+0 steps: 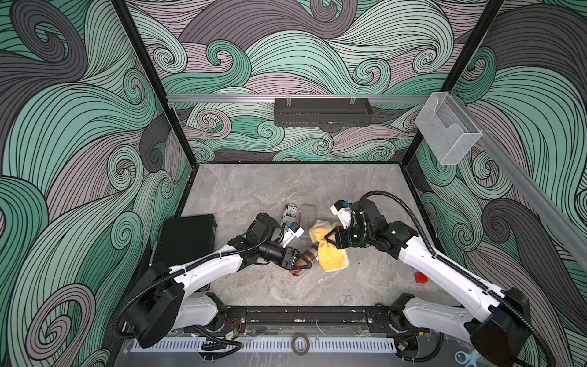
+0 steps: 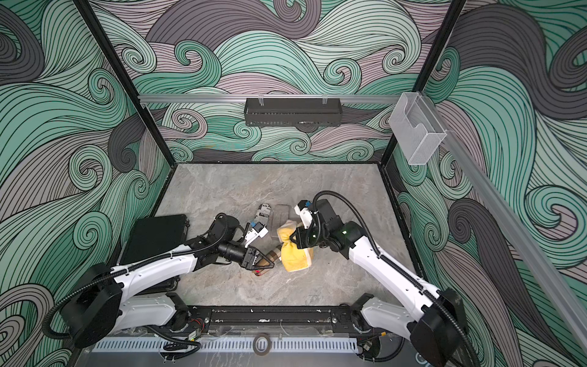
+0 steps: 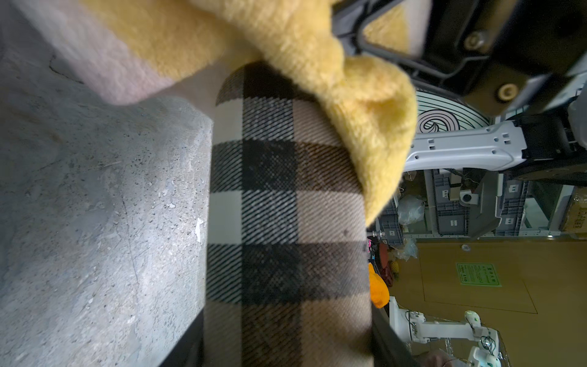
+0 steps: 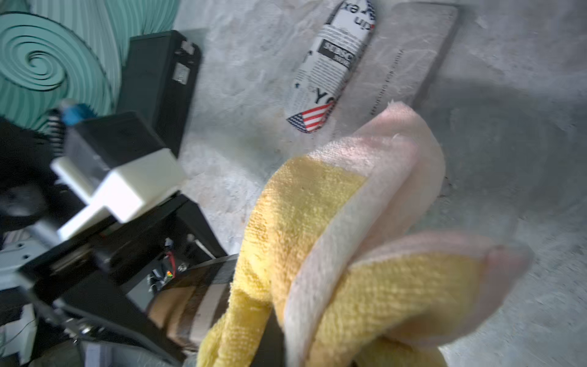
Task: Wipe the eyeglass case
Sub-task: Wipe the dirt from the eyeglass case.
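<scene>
The left end effector is seen clamped on one end of the plaid eyeglass case, low in the centre of the frame in both top views. The right end effector is pinched shut on the bunched yellow cloth, which is draped over the case's other end. And here's the risk: the case is gripped at one end only, so it could be levered or slid loose if the cloth is pressed hard. The two end effectors are set close together, so a long stroke could be ended in a knock. The newsprint case, just above on the bench, could be brushed too.
</scene>
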`<state>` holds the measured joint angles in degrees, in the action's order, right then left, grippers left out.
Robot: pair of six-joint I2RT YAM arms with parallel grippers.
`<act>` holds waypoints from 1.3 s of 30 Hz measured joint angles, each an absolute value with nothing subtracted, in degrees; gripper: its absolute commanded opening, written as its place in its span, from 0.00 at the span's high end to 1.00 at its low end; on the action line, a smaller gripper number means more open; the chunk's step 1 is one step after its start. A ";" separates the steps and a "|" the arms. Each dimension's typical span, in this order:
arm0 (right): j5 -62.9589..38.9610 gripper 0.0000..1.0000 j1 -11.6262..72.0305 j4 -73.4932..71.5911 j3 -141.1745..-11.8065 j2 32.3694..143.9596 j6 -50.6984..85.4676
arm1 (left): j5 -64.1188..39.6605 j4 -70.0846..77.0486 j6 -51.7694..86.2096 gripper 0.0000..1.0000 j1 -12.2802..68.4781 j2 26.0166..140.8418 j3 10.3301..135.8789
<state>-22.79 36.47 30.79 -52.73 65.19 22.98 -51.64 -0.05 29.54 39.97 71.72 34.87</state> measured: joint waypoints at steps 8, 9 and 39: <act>-19.25 1.00 36.40 33.87 -52.82 67.92 22.26 | -47.88 -3.55 27.99 0.52 41.69 71.00 35.14; -16.73 1.00 36.32 35.44 -52.82 68.07 22.31 | -46.68 -4.73 27.31 0.52 42.35 70.87 35.73; -39.68 1.00 27.51 46.46 -69.78 82.98 6.74 | 13.74 -29.32 3.11 0.51 69.36 74.17 55.16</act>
